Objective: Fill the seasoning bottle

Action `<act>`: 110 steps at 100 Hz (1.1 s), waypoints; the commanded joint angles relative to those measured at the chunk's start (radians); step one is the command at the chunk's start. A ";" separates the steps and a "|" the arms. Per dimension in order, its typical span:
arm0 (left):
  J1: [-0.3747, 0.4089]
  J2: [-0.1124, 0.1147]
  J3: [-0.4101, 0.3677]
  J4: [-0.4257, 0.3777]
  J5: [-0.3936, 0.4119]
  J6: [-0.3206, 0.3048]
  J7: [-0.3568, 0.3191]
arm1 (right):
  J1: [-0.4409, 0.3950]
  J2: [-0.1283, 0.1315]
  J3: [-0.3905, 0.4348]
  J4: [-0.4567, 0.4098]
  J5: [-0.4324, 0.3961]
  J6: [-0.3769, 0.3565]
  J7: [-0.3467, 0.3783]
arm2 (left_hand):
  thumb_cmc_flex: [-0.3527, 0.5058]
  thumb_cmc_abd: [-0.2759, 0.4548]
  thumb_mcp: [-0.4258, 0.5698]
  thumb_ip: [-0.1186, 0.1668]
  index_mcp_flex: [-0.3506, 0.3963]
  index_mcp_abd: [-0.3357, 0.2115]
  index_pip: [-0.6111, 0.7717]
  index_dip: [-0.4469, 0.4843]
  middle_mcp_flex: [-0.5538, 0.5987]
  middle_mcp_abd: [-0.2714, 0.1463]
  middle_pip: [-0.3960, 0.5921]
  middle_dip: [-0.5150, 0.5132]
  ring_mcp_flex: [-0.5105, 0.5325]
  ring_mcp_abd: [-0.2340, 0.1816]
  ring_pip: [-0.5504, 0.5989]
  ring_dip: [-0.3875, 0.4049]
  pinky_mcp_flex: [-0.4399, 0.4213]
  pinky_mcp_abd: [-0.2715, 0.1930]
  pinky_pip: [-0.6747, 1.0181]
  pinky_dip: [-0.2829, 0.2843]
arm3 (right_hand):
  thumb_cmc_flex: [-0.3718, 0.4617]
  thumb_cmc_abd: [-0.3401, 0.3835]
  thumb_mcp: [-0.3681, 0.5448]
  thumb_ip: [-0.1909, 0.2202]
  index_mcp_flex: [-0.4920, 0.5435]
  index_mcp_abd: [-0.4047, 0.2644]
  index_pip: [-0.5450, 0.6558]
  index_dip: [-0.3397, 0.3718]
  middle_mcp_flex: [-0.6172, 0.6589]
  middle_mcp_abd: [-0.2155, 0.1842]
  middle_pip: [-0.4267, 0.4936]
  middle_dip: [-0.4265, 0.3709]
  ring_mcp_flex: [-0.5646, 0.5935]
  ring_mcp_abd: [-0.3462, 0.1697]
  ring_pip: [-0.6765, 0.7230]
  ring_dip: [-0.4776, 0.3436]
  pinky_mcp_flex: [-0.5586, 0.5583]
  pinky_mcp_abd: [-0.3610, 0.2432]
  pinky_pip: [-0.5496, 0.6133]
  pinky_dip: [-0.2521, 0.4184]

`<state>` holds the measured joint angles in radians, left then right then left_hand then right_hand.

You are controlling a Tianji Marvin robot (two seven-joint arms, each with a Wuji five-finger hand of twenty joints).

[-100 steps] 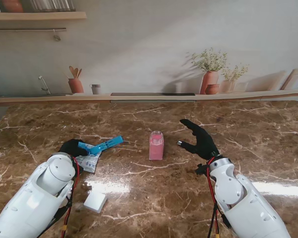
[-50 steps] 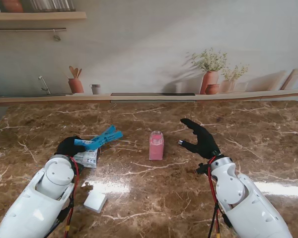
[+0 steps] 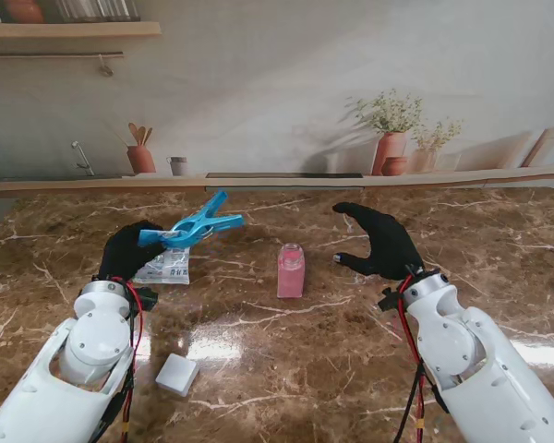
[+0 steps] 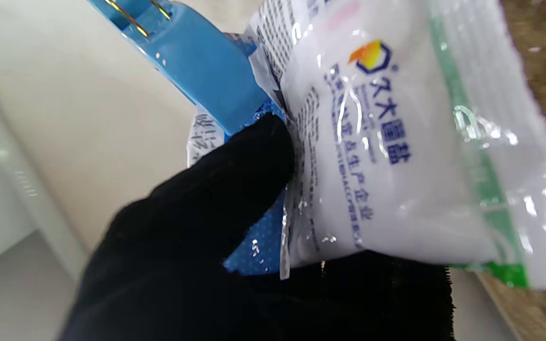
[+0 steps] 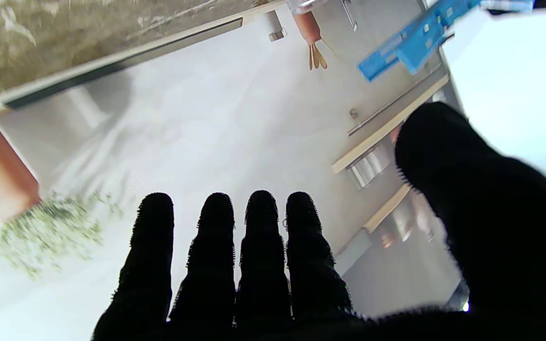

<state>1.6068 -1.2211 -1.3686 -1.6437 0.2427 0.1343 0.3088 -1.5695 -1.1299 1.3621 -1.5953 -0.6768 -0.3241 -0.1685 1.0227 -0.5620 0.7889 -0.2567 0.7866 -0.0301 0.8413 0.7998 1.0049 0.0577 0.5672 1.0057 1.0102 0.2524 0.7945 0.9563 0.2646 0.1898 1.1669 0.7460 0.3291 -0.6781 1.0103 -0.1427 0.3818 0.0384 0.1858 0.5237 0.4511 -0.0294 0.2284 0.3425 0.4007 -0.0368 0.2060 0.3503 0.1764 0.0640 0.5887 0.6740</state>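
Blue clip (image 3: 192,228), pink bottle (image 3: 290,270), brown veined marble table (image 3: 286,369).

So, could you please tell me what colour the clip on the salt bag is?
Bright blue clip; clearest in the left wrist view.

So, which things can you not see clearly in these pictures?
- Pink seasoning bottle: stand view too small to show whether its top is open.
- Clear salt bag: its mouth is hidden under the blue plastic clip.
- Left hand: wrist view cuts off most fingers.
- Small white block: unidentifiable.
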 commanded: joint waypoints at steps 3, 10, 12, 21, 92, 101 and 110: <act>0.019 0.003 0.012 -0.062 0.003 -0.019 0.000 | -0.020 0.021 0.019 -0.082 -0.031 0.007 0.039 | 0.133 0.155 0.057 0.057 0.163 -0.109 0.235 0.160 0.026 -0.055 0.076 0.026 0.038 -0.002 0.034 0.028 -0.008 0.004 0.012 -0.006 | 0.016 -0.040 -0.014 0.014 -0.025 0.010 -0.011 -0.014 -0.029 -0.007 -0.028 -0.011 0.008 -0.037 -0.032 -0.032 -0.023 -0.021 -0.032 -0.023; 0.030 0.008 0.020 -0.098 0.020 -0.038 -0.008 | -0.039 0.032 0.039 -0.151 -0.086 0.006 0.071 | 0.130 0.156 0.057 0.056 0.161 -0.114 0.231 0.162 0.028 -0.058 0.071 0.025 0.043 -0.007 0.030 0.028 -0.008 0.003 0.012 -0.002 | 0.001 -0.062 -0.016 0.007 -0.046 0.018 -0.026 -0.022 -0.045 -0.005 -0.046 -0.019 -0.014 -0.039 -0.050 -0.045 -0.038 -0.030 -0.050 -0.037; 0.033 0.010 0.022 -0.108 0.021 -0.043 -0.011 | -0.045 0.035 0.044 -0.173 -0.103 0.007 0.081 | 0.131 0.156 0.058 0.056 0.162 -0.113 0.230 0.163 0.028 -0.057 0.071 0.026 0.042 -0.004 0.029 0.028 -0.008 0.003 0.012 -0.001 | -0.003 -0.066 -0.017 0.006 -0.055 0.022 -0.031 -0.023 -0.053 -0.004 -0.051 -0.020 -0.021 -0.039 -0.054 -0.047 -0.042 -0.033 -0.053 -0.039; 0.040 0.016 0.038 -0.144 0.037 -0.058 -0.027 | -0.068 0.047 0.064 -0.259 -0.189 0.010 0.113 | 0.130 0.155 0.059 0.056 0.161 -0.113 0.228 0.165 0.031 -0.056 0.070 0.027 0.046 -0.006 0.029 0.029 -0.005 0.003 0.011 0.001 | -0.026 -0.084 -0.020 0.001 -0.081 0.034 -0.047 -0.028 -0.080 0.000 -0.066 -0.025 -0.058 -0.038 -0.071 -0.056 -0.064 -0.046 -0.071 -0.049; -0.010 0.022 0.239 -0.201 0.057 -0.072 -0.067 | -0.013 0.098 -0.047 -0.459 -0.519 0.075 0.424 | 0.117 0.135 0.097 0.048 0.170 -0.111 0.218 0.166 0.051 -0.047 0.061 0.027 0.071 0.004 0.033 0.037 0.013 0.018 0.013 0.019 | -0.208 0.039 -0.235 0.093 -0.242 0.151 -0.142 0.045 -0.264 0.077 -0.157 -0.029 -0.267 -0.007 -0.128 -0.087 -0.186 -0.093 -0.146 -0.102; -0.017 0.021 0.258 -0.197 0.054 -0.080 -0.068 | -0.001 0.099 -0.068 -0.449 -0.580 0.096 0.419 | 0.117 0.137 0.098 0.047 0.169 -0.110 0.218 0.166 0.050 -0.047 0.061 0.027 0.072 0.004 0.033 0.037 0.013 0.018 0.013 0.020 | -0.211 0.038 -0.231 0.091 -0.228 0.130 -0.128 0.059 -0.274 0.072 -0.156 -0.026 -0.284 -0.006 -0.126 -0.085 -0.194 -0.095 -0.146 -0.101; -0.023 0.019 0.276 -0.193 0.054 -0.090 -0.065 | 0.016 0.100 -0.092 -0.429 -0.625 0.114 0.413 | 0.117 0.135 0.098 0.046 0.168 -0.112 0.219 0.166 0.049 -0.047 0.061 0.028 0.072 0.004 0.033 0.037 0.013 0.018 0.013 0.022 | -0.204 0.037 -0.228 0.088 -0.206 0.105 -0.091 0.096 -0.267 0.067 -0.144 -0.016 -0.283 -0.006 -0.113 -0.080 -0.192 -0.095 -0.135 -0.097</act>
<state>1.5866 -1.1925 -1.1061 -1.8340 0.2969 0.0560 0.2440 -1.5606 -1.0306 1.2794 -2.0491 -1.3151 -0.2231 0.2362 1.0233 -0.5627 0.7889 -0.2570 0.7865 -0.0313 0.8391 0.8342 1.0049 0.0604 0.5674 1.0146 1.0147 0.2546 0.7945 0.9714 0.2756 0.2037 1.1669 0.7460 0.1587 -0.6238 0.7619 -0.0807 0.1804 0.1508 0.0760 0.5908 0.2050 0.0248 0.0913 0.3301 0.1664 -0.0542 0.0937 0.2849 0.0016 -0.0155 0.4724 0.5887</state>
